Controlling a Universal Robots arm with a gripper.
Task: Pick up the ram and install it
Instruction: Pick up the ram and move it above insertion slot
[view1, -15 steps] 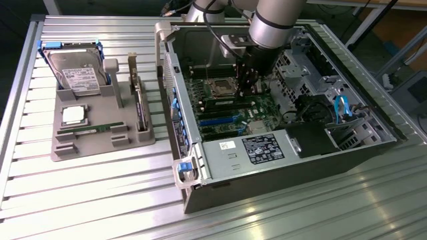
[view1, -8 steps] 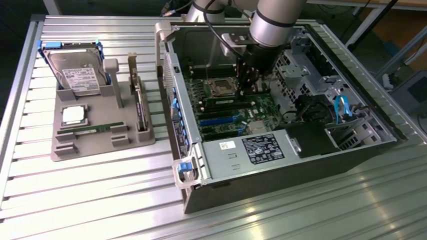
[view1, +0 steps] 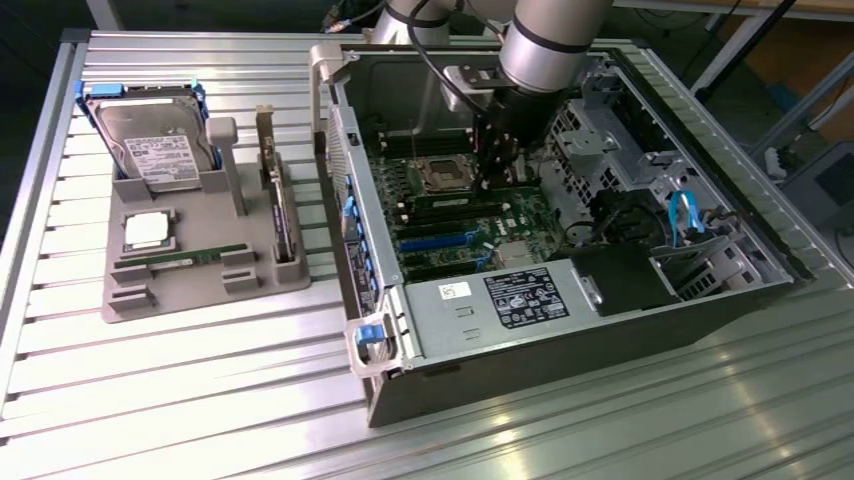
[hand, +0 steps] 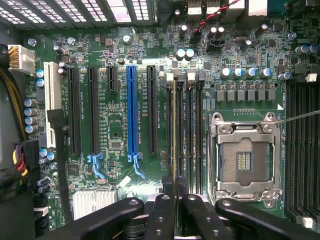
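My gripper (view1: 502, 183) reaches down into the open computer case (view1: 441, 330), over the memory slots beside the empty processor socket (view1: 443, 177). In the wrist view its two black fingers (hand: 165, 210) press together at the gripper tip (hand: 175, 186). Between them runs a thin edge, the ram (hand: 173, 140) seen edge-on. It stands along the memory slot nearest the black expansion slots, in line with it. The gripper is shut on the ram. How deep the ram sits in the slot cannot be told.
Three empty memory slots (hand: 192, 140) lie between the ram and the open processor socket (hand: 245, 160). On the exterior view's left, a grey tray (view1: 200, 295) holds a hard drive (view1: 154, 145), a silver processor (view1: 147, 230), an upright expansion card (view1: 278, 215) and a thin green stick (view1: 180, 259). Drive cages and cables (view1: 687, 215) crowd the case's other side.
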